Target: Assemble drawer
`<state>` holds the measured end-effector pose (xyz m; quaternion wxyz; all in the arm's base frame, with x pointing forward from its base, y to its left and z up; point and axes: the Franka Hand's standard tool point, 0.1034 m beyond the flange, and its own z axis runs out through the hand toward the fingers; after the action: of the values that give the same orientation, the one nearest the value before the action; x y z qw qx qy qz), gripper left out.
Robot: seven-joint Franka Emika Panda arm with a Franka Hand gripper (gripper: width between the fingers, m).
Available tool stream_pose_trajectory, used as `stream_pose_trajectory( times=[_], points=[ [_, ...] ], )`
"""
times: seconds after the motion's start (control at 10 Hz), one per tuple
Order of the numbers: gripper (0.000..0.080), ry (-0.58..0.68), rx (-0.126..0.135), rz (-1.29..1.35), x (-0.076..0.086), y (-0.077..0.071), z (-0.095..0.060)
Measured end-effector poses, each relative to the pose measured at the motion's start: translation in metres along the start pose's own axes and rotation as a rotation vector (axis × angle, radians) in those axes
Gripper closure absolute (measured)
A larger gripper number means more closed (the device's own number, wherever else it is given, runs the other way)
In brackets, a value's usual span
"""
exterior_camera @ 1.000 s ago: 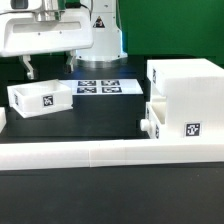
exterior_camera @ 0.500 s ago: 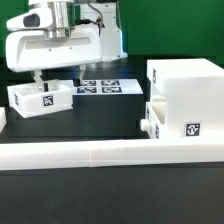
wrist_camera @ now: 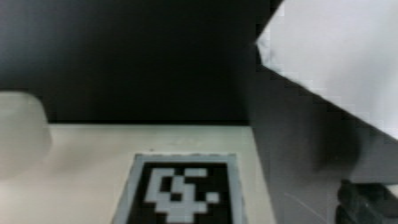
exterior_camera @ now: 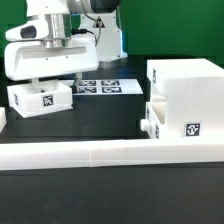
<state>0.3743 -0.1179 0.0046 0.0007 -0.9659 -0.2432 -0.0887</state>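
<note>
A small white open-top tray (exterior_camera: 40,98) with a square tag sits at the exterior view's left. My gripper (exterior_camera: 45,86) hangs low right over it, its fingers reaching down past the tray's top edge, jaws apart and holding nothing. The wrist view shows the tray's tag (wrist_camera: 178,190) very close and one dark finger (wrist_camera: 370,198) at the edge. The large boxy housing (exterior_camera: 185,80) stands at the exterior view's right. A second small tray (exterior_camera: 178,125) sits in its lower part, tags facing left.
The long low white wall (exterior_camera: 100,152) runs across the front. The marker board (exterior_camera: 105,87) lies flat behind the tray, between it and the housing. The arm's white body fills the upper left of the exterior view.
The arm has come down and shifted slightly toward the exterior view's right, so the gripper now sits at the left tray. The tray and housing have not moved.
</note>
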Motion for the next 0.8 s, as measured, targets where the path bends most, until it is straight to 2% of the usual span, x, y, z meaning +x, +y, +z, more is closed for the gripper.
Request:
stream_pose_trajectory(
  times=[0.1,0.2,0.4,0.5,0.8],
  points=[
    [0.0275,0.000,0.000,0.003,-0.0007,0.0007,-0.0001],
    [0.0275,0.000,0.000,0.005,0.0002,0.0005,-0.0001],
    [0.0551,0.002,0.000,0.002,0.0039,-0.0007,-0.0001],
    [0.0723,0.002,0.000,0.000,0.0043,-0.0012,0.0000],
    [0.0758,0.006,-0.002,-0.006,0.0075,-0.0015,-0.0016]
  ],
)
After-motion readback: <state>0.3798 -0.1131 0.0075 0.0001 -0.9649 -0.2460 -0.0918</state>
